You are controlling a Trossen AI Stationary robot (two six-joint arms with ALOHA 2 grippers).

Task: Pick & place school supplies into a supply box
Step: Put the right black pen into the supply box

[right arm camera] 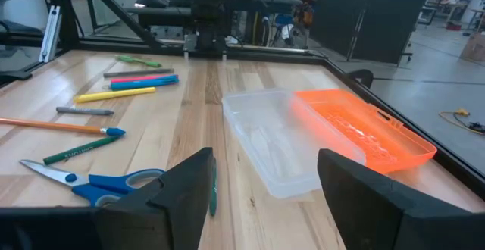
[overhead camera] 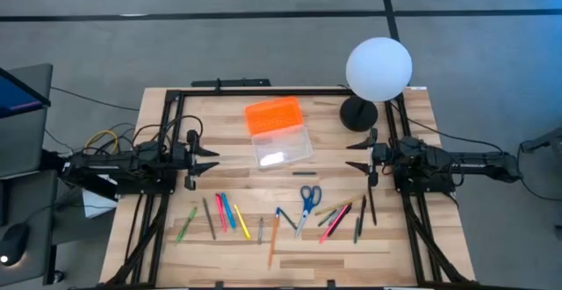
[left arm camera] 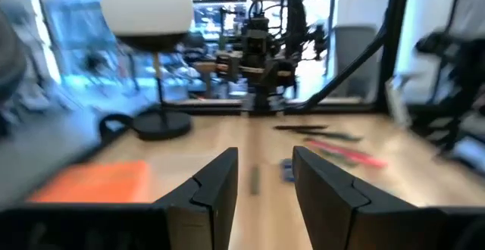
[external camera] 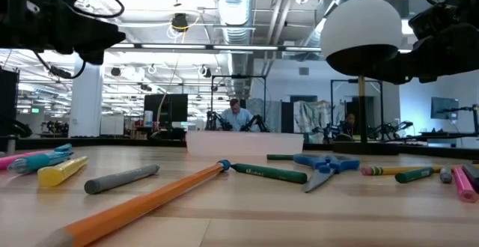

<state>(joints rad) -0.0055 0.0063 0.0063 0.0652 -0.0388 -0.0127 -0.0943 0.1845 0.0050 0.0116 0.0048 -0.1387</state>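
Low view, nearest: an orange pencil (external camera: 142,202) is lying diagonally across the lower left of the frame, with a grey pen (external camera: 120,179) and a yellow marker (external camera: 61,171) just behind it; these read far larger here than in the high view.
Low view, middle: a green pencil (external camera: 269,174) and the blue-handled scissors (external camera: 327,166) are lying right of centre; the scissors are sitting slightly open.
Row of supplies: in the high view the pens, pencils and markers are spreading across the lower middle of the frame, from a green pen (overhead camera: 186,223) at lower left to a dark pen (overhead camera: 373,209) at lower right.
Supply box: the clear box (overhead camera: 282,147) is sitting open at centre, above the row, its orange lid (overhead camera: 273,114) swung back toward the top of the frame.
Box contents: the right wrist view is looking into the clear tray (right arm camera: 273,145) and showing nothing inside it; the low view gives only its pale front wall.
Left gripper: the left gripper (overhead camera: 205,163) is hovering at the table's left edge, fingers partly spread and holding nothing.
Right gripper: the right gripper (overhead camera: 357,155) is hovering at the right edge, fingers spread wide and holding nothing.
Far: the white globe lamp (overhead camera: 378,68) is standing at upper right.
Only in the low view: a person (external camera: 237,116) is sitting in the room beyond.
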